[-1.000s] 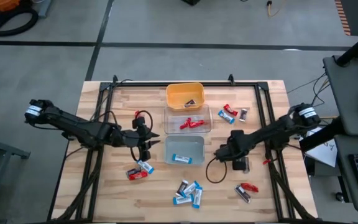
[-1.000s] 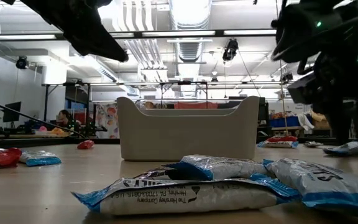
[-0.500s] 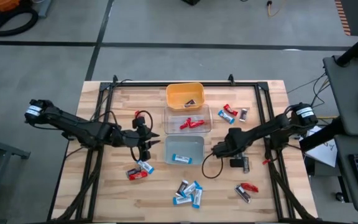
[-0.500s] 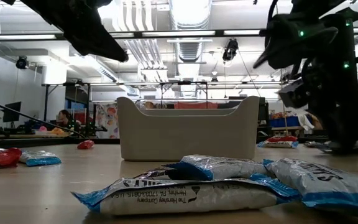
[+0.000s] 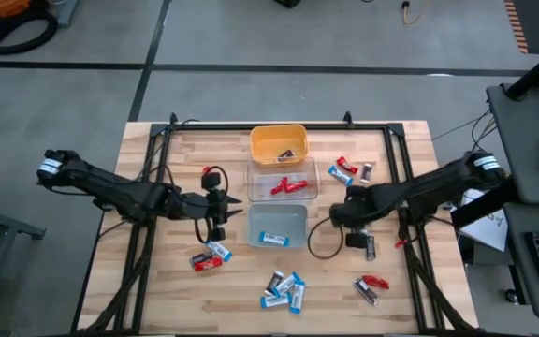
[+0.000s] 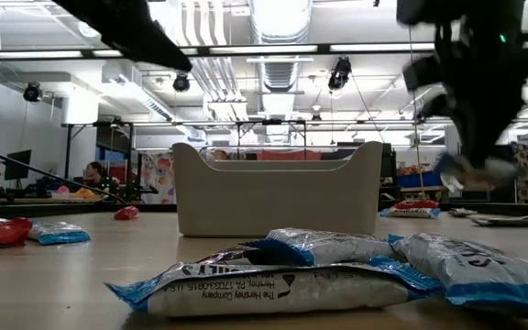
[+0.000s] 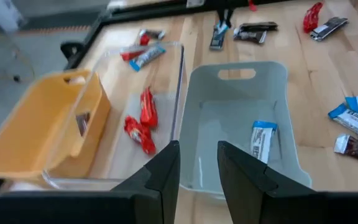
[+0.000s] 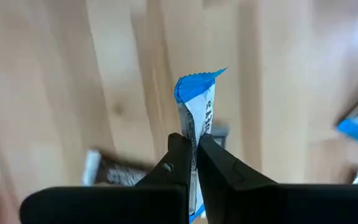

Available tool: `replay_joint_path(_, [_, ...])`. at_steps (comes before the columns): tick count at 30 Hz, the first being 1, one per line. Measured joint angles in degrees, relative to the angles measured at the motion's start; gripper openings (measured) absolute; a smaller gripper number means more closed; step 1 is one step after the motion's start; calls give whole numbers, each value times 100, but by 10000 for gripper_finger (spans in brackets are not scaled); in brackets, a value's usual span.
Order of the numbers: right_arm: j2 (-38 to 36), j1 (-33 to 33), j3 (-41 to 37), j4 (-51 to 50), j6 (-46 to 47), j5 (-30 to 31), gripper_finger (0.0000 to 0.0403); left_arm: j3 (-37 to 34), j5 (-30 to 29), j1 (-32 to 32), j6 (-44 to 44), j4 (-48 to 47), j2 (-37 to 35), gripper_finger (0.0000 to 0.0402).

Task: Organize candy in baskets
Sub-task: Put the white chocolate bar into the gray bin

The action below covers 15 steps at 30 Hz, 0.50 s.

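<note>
Three baskets stand in a row at the table's middle: yellow-orange [image 5: 278,143] with a dark bar, clear [image 5: 283,173] with red candy [image 5: 288,186], and pale grey-blue [image 5: 278,220] with a blue-and-white bar [image 5: 274,240]. To the right of the grey-blue basket, my right gripper [image 5: 341,214] is shut on a blue-and-white candy bar [image 8: 195,106]. To that basket's left, my left gripper [image 7: 198,168] hangs open above the table with nothing between its fingers. My right gripper pinches the blue-and-white bar between its two fingertips, near the bar's middle [image 8: 195,127]. The fingers come from above, pointing steeply down. One crimped end [image 8: 199,79] sticks out past the fingertips. The bar [image 6: 470,170] hangs clear of the table.
Loose candy lies around the baskets: a red and a blue one at the near left [image 5: 210,256], a blue-and-white heap near the front [image 5: 284,288], a pair at the near right [image 5: 368,285], several at the far right [image 5: 352,170]. A dark bar [image 5: 367,245] lies under the right arm.
My right gripper has shut on the blue-and-white bar and risen with it. The bar, which lay on the table to the right of the grey-blue basket, now hangs clear of the wood.
</note>
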Motion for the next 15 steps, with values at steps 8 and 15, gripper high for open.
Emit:
replay_joint_path(8, [-1247,-593,-164,2269,-586,4,12,72,-132,335,829,-33,-236,92])
replay_joint_path(15, [-1312,-1016,-871,4390,-1698,0,12,-32,-180,811,882,-167,-271,92])
